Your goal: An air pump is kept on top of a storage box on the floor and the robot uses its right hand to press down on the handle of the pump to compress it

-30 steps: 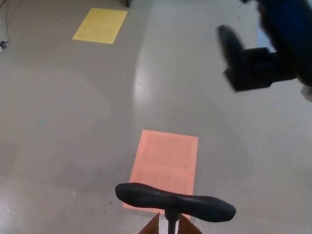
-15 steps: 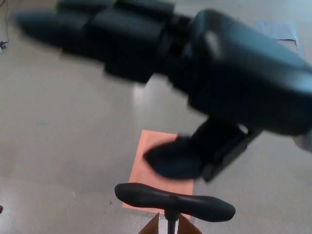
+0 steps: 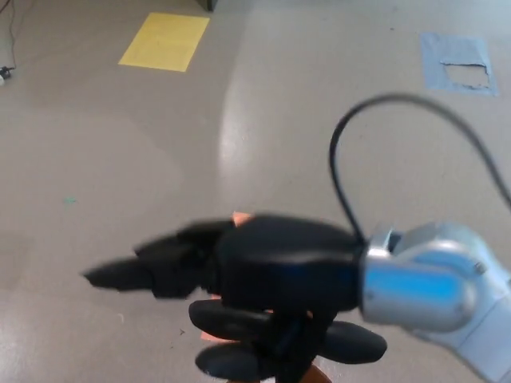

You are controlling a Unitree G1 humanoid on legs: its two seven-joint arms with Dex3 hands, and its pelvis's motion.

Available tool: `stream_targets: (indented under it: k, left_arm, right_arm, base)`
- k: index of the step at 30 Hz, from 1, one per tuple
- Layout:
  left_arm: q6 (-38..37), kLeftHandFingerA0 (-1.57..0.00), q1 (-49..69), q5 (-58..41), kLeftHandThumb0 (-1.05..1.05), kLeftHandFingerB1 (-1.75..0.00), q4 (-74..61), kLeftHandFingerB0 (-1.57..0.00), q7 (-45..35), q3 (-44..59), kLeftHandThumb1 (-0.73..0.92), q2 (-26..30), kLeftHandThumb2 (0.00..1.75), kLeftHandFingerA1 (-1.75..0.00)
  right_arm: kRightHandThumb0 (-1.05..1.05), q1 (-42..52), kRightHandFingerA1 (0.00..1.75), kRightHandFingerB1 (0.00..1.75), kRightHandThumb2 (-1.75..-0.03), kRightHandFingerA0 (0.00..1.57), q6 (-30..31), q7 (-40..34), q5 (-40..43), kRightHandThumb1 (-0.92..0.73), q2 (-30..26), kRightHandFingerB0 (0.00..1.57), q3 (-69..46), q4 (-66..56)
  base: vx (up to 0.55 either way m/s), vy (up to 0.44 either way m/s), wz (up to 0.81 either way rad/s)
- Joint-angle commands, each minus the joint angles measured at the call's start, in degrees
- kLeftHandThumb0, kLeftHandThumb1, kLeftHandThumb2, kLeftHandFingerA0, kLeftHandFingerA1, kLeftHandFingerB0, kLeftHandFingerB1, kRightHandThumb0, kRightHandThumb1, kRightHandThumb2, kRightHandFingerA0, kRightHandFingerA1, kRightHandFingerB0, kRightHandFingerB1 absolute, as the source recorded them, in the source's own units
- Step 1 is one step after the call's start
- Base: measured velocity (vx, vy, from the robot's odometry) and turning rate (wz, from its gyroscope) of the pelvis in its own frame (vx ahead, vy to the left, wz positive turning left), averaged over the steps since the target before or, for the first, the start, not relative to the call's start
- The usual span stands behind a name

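The right robot hand (image 3: 239, 267) is seen low in the head view, entering from the right on a silver wrist (image 3: 427, 287). It is laid over the handle (image 3: 351, 339) of the pump, whose black crossbar runs left to right near the bottom edge. The fingers (image 3: 144, 267) are stretched out toward the left, above and past the handle, and are blurred; the thumb (image 3: 227, 363) is tucked below the bar. Whether the handle is actually clasped or only covered cannot be told from the blur. A black cable (image 3: 343, 144) is looped up from the wrist and across to the right edge. The pump's shaft and the box beneath are almost wholly hidden behind the hand. An orange patch (image 3: 239, 218) on the floor (image 3: 120, 159) is mostly covered by the hand. Farther off, a yellow patch (image 3: 164, 41) is seen at upper left and a blue patch (image 3: 459, 60) at upper right.
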Motion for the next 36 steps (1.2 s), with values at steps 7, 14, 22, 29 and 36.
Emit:
stream_targets:
  k: [7,14,22,29,36]
  left_arm:
    - [-2.0,-0.10,0.7,-0.4,-0.85,-0.23,1.3,-0.07,-0.5,0.5,0.79,2.0,0.91,-0.30]
    - [-0.9,-0.10,-1.0,-0.3,-0.86,-0.23,1.4,-0.07,-0.5,0.5,0.80,2.2,0.91,-0.33]
    - [-1.3,-0.12,0.4,-0.2,-0.80,-0.25,1.5,-0.10,-0.5,0.4,0.92,2.0,0.76,-0.30]
    - [-1.2,-0.05,-0.3,-0.1,-0.79,-0.34,1.5,0.00,0.3,0.3,0.78,1.7,1.15,-0.44]
    - [-0.8,-0.15,-0.7,-0.2,-0.81,-0.36,1.4,0.00,0.1,0.4,0.79,1.6,1.15,-0.48]
  right_arm:
    - [-0.91,8.2,0.11,0.10,-1.22,0.00,0.2,-2.9,-18.3,-0.85,2.2,0.00,11.6,10.1]
    - [-0.87,17.6,0.15,0.14,-1.22,0.00,-3.7,-10.1,-20.5,-0.84,2.8,0.00,10.7,17.2]
    - [-0.89,24.0,0.14,0.13,-1.22,0.00,-10.6,-21.5,-24.5,-0.87,9.3,0.00,11.2,39.4]
    - [-0.91,21.1,0.11,0.10,-1.24,0.00,-16.3,-31.7,-26.0,-0.90,16.6,0.00,11.1,64.6]
    - [-0.89,18.7,0.12,0.12,-1.20,0.00,-19.6,-36.5,-24.5,-0.89,23.3,0.00,9.4,83.2]
  base:
    - [0.00,0.000,0.00]
    - [0.00,0.000,0.00]
    - [0.00,0.000,0.00]
    - [0.00,0.000,0.00]
    - [0.00,0.000,0.00]
